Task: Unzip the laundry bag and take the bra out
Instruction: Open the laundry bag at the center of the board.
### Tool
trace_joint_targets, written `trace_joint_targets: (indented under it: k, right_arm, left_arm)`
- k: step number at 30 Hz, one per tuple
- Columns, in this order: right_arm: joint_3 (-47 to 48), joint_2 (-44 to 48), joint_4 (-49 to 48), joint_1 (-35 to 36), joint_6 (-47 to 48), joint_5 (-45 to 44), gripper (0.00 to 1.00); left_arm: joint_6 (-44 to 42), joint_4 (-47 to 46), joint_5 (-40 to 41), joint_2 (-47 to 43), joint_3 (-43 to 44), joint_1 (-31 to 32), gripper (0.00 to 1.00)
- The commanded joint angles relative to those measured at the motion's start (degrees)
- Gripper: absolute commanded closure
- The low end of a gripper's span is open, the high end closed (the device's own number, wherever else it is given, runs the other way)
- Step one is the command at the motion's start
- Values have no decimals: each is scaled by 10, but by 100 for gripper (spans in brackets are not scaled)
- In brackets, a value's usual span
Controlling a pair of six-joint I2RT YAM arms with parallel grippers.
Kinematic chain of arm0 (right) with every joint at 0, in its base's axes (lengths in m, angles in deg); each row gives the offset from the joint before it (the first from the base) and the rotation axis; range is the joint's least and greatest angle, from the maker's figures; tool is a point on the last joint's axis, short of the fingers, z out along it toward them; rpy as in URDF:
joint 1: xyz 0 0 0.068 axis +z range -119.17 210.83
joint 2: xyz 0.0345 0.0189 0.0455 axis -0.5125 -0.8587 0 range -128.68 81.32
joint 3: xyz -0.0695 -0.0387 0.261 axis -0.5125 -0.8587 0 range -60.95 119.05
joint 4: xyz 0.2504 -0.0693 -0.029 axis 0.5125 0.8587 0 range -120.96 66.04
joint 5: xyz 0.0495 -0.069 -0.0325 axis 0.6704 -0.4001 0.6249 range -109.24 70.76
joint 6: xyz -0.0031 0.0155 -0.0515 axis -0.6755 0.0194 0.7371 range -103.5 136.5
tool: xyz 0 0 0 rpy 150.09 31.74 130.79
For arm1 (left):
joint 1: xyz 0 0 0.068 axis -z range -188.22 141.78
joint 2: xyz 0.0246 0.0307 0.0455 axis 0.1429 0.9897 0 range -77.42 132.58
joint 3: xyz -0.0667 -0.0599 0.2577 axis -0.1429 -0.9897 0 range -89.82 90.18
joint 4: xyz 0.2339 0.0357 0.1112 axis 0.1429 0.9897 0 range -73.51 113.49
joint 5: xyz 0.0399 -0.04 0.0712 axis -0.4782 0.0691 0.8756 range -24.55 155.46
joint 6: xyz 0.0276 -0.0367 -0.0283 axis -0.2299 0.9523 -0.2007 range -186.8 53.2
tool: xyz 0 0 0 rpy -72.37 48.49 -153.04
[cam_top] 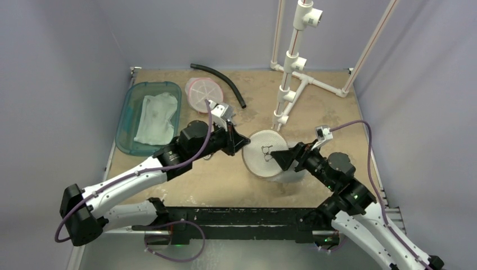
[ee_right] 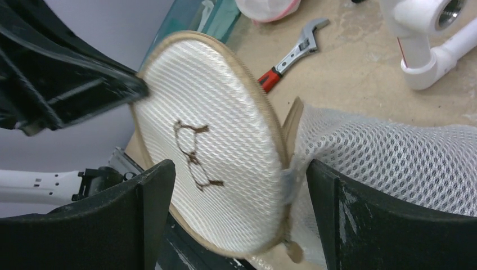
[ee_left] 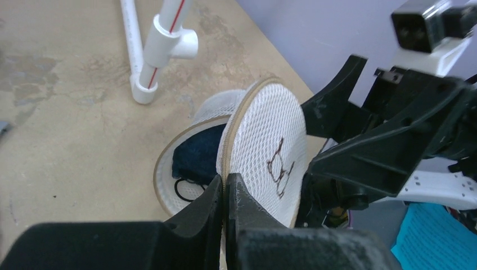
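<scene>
The white mesh laundry bag [cam_top: 279,170] lies at the table's middle with its round lid [ee_left: 264,140] unzipped and standing up on edge. My left gripper [ee_left: 226,181] is shut on the lid's tan zipper rim and holds it raised. Inside the opened bag a dark blue bra [ee_left: 197,152] shows. My right gripper [ee_right: 239,169] stands open in front of the lid [ee_right: 214,140], its fingers either side of the rim and touching nothing. The mesh body [ee_right: 394,157] bulges to its right. A zipper pull [ee_right: 292,250] hangs at the lid's lower edge.
A teal tray [cam_top: 128,95] with a white cloth [cam_top: 157,117] sits at the left. To its right lie a pink-rimmed round bag [cam_top: 203,94] and a black hose [cam_top: 222,81]. A white PVC pipe stand [cam_top: 289,84] rises just behind the bag. A red-handled wrench [ee_right: 289,56] lies nearby.
</scene>
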Motion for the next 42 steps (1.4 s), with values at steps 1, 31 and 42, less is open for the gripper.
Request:
trace_joint_targets:
  k: [1,31,42]
  right_arm:
    - [-31,-5,-80,1,-24,34,12]
    - [-53,-31,-136,1,-14,25,11]
    - [-100,-69,-208,1,-67,87,11]
  left_arm:
    - [0,2,58,-66,5,3,100]
    - [-12,167,119,-89,85,17,100]
    - [-5,129,176,-38,17,144,90]
